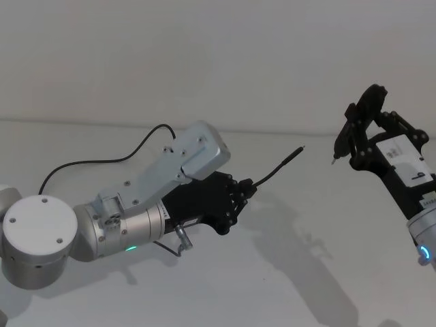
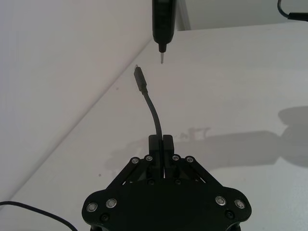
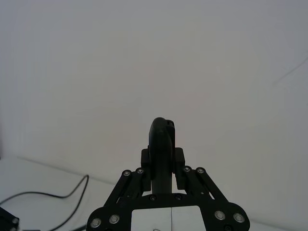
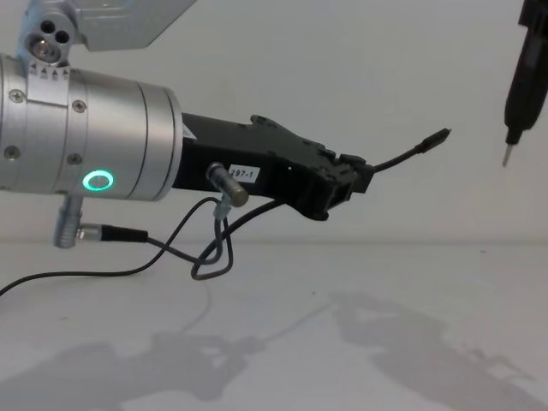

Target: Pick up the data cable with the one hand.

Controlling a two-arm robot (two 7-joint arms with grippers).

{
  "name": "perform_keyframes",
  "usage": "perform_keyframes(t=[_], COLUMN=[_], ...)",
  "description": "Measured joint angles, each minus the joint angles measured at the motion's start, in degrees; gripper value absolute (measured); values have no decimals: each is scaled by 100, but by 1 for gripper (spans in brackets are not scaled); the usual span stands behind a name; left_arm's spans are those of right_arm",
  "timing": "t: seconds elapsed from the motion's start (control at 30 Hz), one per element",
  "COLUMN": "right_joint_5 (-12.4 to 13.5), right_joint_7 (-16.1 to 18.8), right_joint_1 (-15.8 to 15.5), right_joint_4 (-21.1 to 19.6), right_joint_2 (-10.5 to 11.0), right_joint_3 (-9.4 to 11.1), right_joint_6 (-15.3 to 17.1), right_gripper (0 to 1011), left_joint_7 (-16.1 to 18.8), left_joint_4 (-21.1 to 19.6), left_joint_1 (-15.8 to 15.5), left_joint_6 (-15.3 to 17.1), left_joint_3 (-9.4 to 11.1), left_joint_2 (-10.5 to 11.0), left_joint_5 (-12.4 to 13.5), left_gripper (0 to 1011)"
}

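Left gripper (image 1: 249,187) raised above white table (image 1: 320,272), jaws pinched tight on data cable (image 1: 279,165) a short way behind plug (image 2: 140,79). Plug end juts forward in air, clear of table. Slack appears to trail back over table behind left arm. Right gripper (image 1: 353,134) high at right, clamped on slim dark tool (image 4: 519,86). Tool's pale tip near plug, small gap between.

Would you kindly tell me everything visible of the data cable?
The data cable is a thin, rubbery-looking black cord ending in a slim black plug with a tiny metal tip. The left gripper is shut on it behind the plug, so the free stretch juts out in a gentle curve above the white table. The plug touches nothing; it points toward the dark tool held by the right gripper, apart from it.
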Motion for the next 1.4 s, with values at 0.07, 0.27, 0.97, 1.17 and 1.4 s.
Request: perform_keyframes(t=[0.07,0.27,0.97,1.17,1.4], right_joint_5=[38,213,675,738,759], right_joint_7=[32,163,458,494,516], right_joint_1=[6,56,254,297,355], right_joint_4=[-14,-45,-9,7,31], right_joint_2=[-14,-73,-205,-198,-160], right_joint_3=[13,45,38,10,-38], right_joint_6=[-12,-24,55,81,119], right_gripper=[268,268,268,268,268], left_joint_7=[3,7,13,13,13], left_joint_4=[-3,-9,-17,-16,-17], left_joint_1=[-1,-5,-9,-9,-9], left_joint_6=[-2,-7,-14,-14,-13], left_joint_3=[-4,-11,-20,-20,-20], left_joint_2=[-5,-14,-25,-27,-28], left_joint_5=[-4,-13,-23,-23,-23], left_gripper=[46,46,46,46,46])
